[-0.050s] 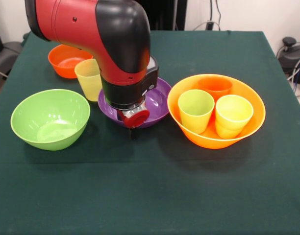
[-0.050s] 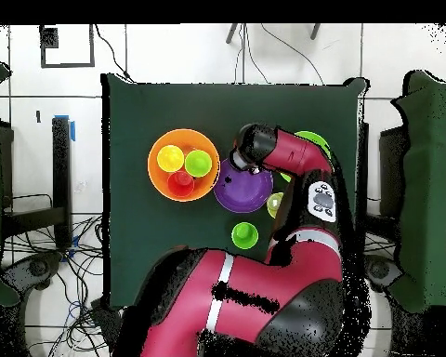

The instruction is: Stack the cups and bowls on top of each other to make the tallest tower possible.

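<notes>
The largest yellow-orange bowl (image 1: 209, 141) (image 2: 154, 167) holds three upright cups: a lime green cup (image 1: 195, 110) (image 2: 199, 163), a yellow cup (image 1: 233, 115) (image 2: 170, 156) and an orange cup (image 1: 216, 87) (image 2: 180, 183). Beside it lies the shallow purple bowl (image 1: 160, 100) (image 2: 245, 193). My arm's wrist (image 1: 133, 105) (image 2: 255, 149) hangs low over the purple bowl's edge, and the gripper is hidden under it. A pale yellow cup (image 1: 89, 78) (image 2: 275, 203) stands close against the arm.
The deep lime green bowl (image 1: 50, 118) (image 2: 312, 139) sits apart at the table's side. The small orange bowl (image 1: 66, 61) stands behind the pale cup. Another green cup (image 2: 244, 235) stands alone towards the robot's base, hidden in the front view.
</notes>
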Motion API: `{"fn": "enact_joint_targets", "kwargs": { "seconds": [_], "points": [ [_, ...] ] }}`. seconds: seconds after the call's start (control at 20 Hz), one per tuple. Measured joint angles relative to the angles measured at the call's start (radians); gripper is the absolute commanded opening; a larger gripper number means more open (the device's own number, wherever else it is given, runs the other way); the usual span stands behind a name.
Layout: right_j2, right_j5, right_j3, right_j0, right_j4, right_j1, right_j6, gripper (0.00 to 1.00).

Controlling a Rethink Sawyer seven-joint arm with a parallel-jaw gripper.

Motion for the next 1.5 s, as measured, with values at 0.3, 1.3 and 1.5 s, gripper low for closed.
{"fn": "enact_joint_targets", "kwargs": {
  "seconds": [0.3,1.3,1.5],
  "points": [
    [0.001,0.000,0.001,0.000,0.000,0.000,0.000,1.00],
    [0.002,0.021,0.005,-0.003,-0.002,-0.036,0.000,0.00],
    [0.004,0.020,0.005,-0.003,-0.015,-0.040,0.000,0.00]
  ]
}}
